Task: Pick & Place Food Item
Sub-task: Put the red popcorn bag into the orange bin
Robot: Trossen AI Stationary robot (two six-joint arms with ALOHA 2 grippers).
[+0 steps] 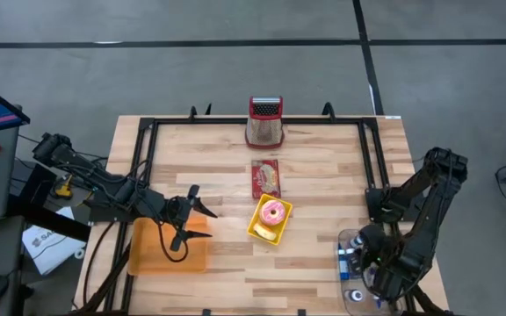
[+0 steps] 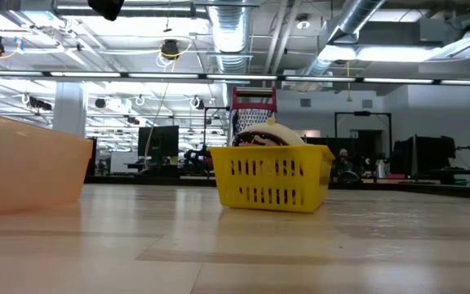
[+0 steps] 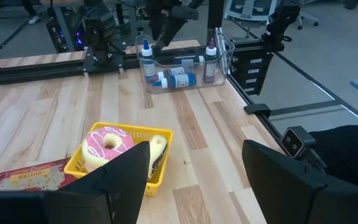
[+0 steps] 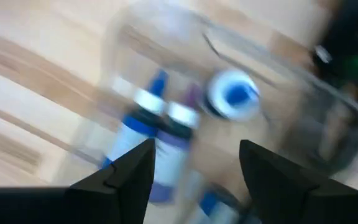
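Nearest in the low view, an orange tray (image 2: 23, 167) rises at one edge of the wooden desk (image 2: 235, 253), and from above it lies flat near the desk's front edge with nothing visible in it. The left gripper (image 1: 185, 221) hangs over the tray's far edge, jaws spread wide and holding nothing. Farther across the boards stands a small yellow basket (image 1: 268, 230), holding a pink-frosted doughnut (image 1: 273, 211) with sprinkles; the left wrist view shows a second, paler food item (image 3: 157, 149) tucked beside the doughnut in the same basket. Just beyond the basket lies a flat red packet (image 1: 266, 178), and past that, at the desk's far edge, an upright metal grater (image 1: 266, 121) with a red top. At the desk's right front corner sits a clear plastic bin (image 3: 182, 65) holding several small bottles (image 4: 173, 143) with blue and purple labels, some upright, some lying down. The right gripper (image 4: 194, 168) hangs directly over this bin, jaws parted and empty, well apart from the basket.
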